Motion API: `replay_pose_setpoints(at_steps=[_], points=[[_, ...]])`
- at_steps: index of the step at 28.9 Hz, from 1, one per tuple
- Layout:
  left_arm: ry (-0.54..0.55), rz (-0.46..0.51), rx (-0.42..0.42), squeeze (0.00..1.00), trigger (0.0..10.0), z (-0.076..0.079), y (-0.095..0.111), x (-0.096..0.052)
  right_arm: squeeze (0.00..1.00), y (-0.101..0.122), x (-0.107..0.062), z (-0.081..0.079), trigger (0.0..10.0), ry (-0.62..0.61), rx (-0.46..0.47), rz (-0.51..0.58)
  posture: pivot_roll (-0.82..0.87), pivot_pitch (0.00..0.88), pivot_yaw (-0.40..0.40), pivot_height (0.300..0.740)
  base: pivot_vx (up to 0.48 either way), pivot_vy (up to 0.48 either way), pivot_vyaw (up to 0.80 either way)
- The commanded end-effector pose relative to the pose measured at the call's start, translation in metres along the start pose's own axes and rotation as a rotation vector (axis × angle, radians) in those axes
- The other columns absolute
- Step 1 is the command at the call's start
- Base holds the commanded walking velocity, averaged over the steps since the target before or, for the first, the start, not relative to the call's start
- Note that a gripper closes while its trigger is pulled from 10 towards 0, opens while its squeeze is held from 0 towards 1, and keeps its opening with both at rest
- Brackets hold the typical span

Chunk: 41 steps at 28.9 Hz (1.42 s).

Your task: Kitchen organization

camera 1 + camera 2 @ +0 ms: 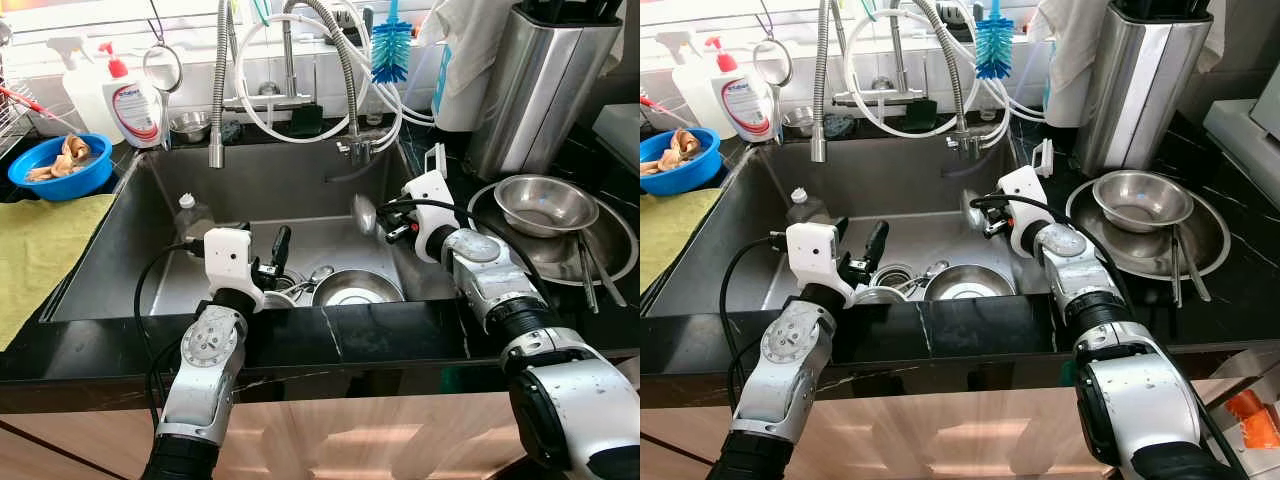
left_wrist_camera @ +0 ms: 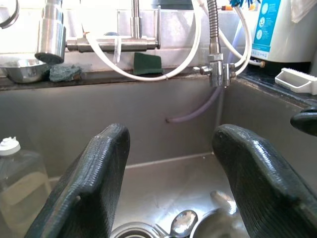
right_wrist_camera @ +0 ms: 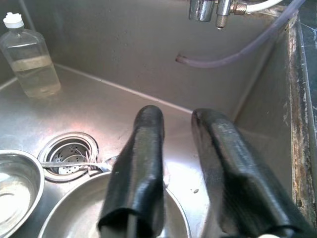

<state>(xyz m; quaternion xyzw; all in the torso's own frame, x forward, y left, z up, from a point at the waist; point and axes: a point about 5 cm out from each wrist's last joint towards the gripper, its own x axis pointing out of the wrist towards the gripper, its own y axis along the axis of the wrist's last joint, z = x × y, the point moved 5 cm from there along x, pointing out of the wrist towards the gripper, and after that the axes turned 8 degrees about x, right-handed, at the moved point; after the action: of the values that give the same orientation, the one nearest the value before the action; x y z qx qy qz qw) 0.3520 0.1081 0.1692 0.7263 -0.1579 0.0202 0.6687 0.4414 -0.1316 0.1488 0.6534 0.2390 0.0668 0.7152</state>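
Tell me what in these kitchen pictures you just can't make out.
- Sink floor nearest the robot: in the eye views the black counter edge and left gripper hide it.
- Soap bottle label: print too small to read.
- Blue bowl contents: brownish scraps, unidentifiable.
- Steel canister: top cut off by the frame edge.
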Motion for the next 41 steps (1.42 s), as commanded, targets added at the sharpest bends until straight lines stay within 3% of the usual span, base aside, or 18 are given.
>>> replay_pose_setpoints(at_steps=[1, 5, 6, 7, 14, 18, 21, 25, 33, 36, 41], points=[[0.014, 0.004, 0.003, 0.0, 10.0, -0.003, 0.001, -0.001, 1.0, 0.012, 0.003, -0.003, 10.0, 0.004, -0.004, 0.029, -0.11, 0.0, 0.035, 0.74, 0.0, 0.0, 0.0], [0.016, 0.004, 0.005, 0.0, 10.0, -0.004, 0.001, -0.001, 1.0, 0.018, 0.003, -0.002, 10.0, -0.012, -0.021, 0.057, -0.11, 0.0, 0.035, 0.74, 0.0, 0.0, 0.0], [0.017, 0.005, 0.006, 0.0, 10.0, -0.004, 0.001, -0.001, 0.73, 0.03, 0.003, -0.004, 10.0, -0.01, -0.053, 0.116, -0.11, 0.0, 0.038, 0.74, 0.0, 0.0, 0.0], [0.017, 0.005, 0.006, 0.0, 10.0, -0.005, 0.001, -0.001, 0.0, 0.041, 0.002, -0.004, 10.0, -0.023, -0.073, 0.163, -0.11, 0.0, 0.04, 0.74, 0.0, 0.0, 0.0], [0.014, 0.004, 0.007, 0.0, 10.0, -0.003, 0.0, 0.0, 0.0, 0.088, -0.012, -0.008, 10.0, -0.098, -0.162, 0.392, -0.12, 0.0, 0.047, 0.74, 0.0, 0.0, 0.0], [0.013, 0.006, 0.006, 0.0, 10.0, -0.003, 0.0, 0.0, 0.0, 0.11, -0.036, -0.016, 10.0, -0.18, -0.198, 0.557, -0.13, 0.0, 0.052, 0.74, 0.0, 0.0, 0.0], [0.012, 0.007, 0.006, 0.0, 10.0, -0.003, 0.001, 0.0, 0.0, 0.112, -0.051, -0.016, 10.0, -0.226, -0.192, 0.612, -0.12, 0.0, 0.054, 0.74, 0.0, 0.0, 0.0], [0.01, 0.006, 0.01, 0.0, 10.0, -0.005, 0.0, -0.001, 0.0, 0.094, -0.091, -0.013, 10.0, -0.357, -0.135, 0.658, -0.13, 0.0, 0.06, 0.74, 0.0, 0.0, 0.0], [-0.005, 0.006, 0.008, 0.0, 10.0, -0.002, 0.0, -0.001, 0.0, 0.056, -0.14, -0.006, 10.0, -0.534, -0.063, 0.647, -0.14, 0.0, 0.062, 0.74, 0.0, 0.0, 0.0], [-0.009, 0.008, 0.007, 0.0, 10.0, -0.001, 0.0, -0.001, 0.0, 0.045, -0.151, -0.005, 10.0, -0.578, 0.007, 0.633, -0.13, 0.0, 0.065, 0.74, 0.0, 0.0, 0.0], [-0.011, 0.01, 0.008, 0.0, 10.0, -0.002, 0.001, 0.0, 0.0, 0.037, -0.159, -0.014, 10.0, -0.598, 0.001, 0.613, -0.13, 0.0, 0.066, 0.74, 0.0, 0.0, 0.0]])
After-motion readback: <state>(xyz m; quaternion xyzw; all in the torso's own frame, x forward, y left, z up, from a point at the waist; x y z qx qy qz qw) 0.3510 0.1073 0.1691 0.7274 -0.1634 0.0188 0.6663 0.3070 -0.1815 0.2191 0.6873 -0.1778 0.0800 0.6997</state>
